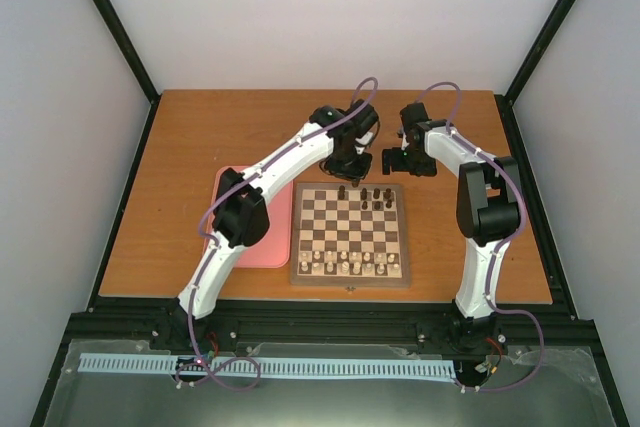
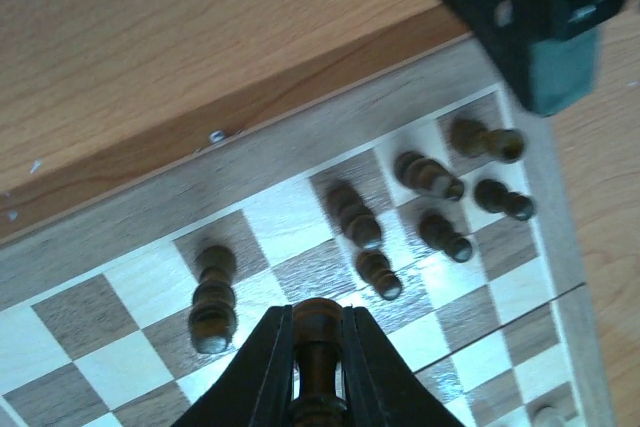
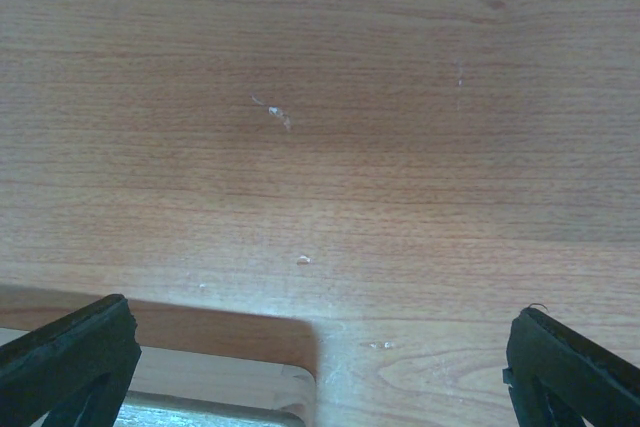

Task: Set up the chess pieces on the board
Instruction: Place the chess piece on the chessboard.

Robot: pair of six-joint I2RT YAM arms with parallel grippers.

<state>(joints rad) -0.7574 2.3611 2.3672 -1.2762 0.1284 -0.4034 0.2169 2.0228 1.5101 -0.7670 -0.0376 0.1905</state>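
Near edge first: pale pieces (image 1: 345,265) sit on the two near rows of the board (image 1: 350,232) at 6 o'clock, with some gaps. They are too small for us to count. The middle rows are bare.

At the far side the dark pieces (image 1: 377,195) bunch at 1 o'clock, with one loner at 12. From the left wrist we count seven standing.

The left gripper (image 1: 340,169) hangs over the far rows at 12 o'clock. Its fingers (image 2: 270,367) are clamped on the held piece (image 2: 317,352), which is upright. It's lifted clear of the board.

The right gripper (image 1: 392,159) is just past the far edge at 1 o'clock, jaws wide apart with nothing between them. Its own camera shows bare table (image 3: 320,97) and a pale rounded corner at 7 o'clock, likely the board's.

Progress, our read: about half the dark set is at the far end, eight with the held one. Those standing are in two tidy rows, with gaps. Left to do: set this one down, fetch the rest, fill both far rows.

Hidden: the pink tray (image 1: 278,247) at 9 o'clock of the board lies mostly under the left arm (image 1: 250,209), so we can't see any spare pieces. Piece types are unreadable.
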